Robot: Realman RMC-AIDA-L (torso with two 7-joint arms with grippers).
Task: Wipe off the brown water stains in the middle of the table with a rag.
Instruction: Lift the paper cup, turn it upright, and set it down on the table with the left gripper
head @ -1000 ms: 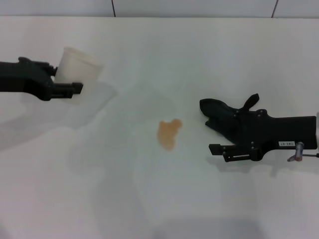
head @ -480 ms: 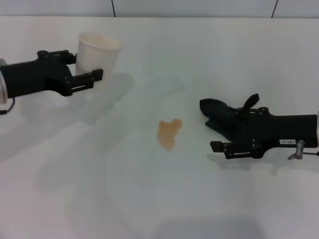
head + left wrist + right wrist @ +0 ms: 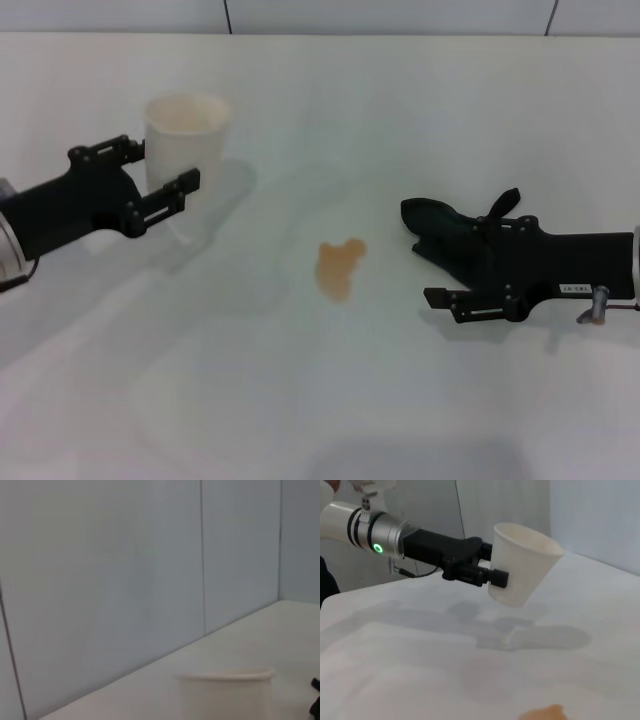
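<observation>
The brown water stains [image 3: 339, 266] form a small orange-brown blotch in the middle of the white table [image 3: 300, 400]; their edge also shows in the right wrist view [image 3: 542, 713]. The black rag [image 3: 432, 222] lies crumpled to the right of the blotch. My right gripper [image 3: 432, 266] rests over the rag's near side, open, its lower finger [image 3: 450, 297] above bare table. At the far left my left gripper [image 3: 165, 165] is shut on a white paper cup [image 3: 186, 124], held above the table. The cup [image 3: 520, 565] and left gripper [image 3: 487, 570] also show in the right wrist view.
A grey tiled wall [image 3: 125, 570] stands behind the table's far edge. The cup's rim [image 3: 225, 676] shows at the lower right of the left wrist view. The cup casts a shadow on the table [image 3: 545, 637] beside the stain.
The left arm swung the cup rightward, then lowered it and brought it more upright. The right gripper and the rag have stayed where they were.
</observation>
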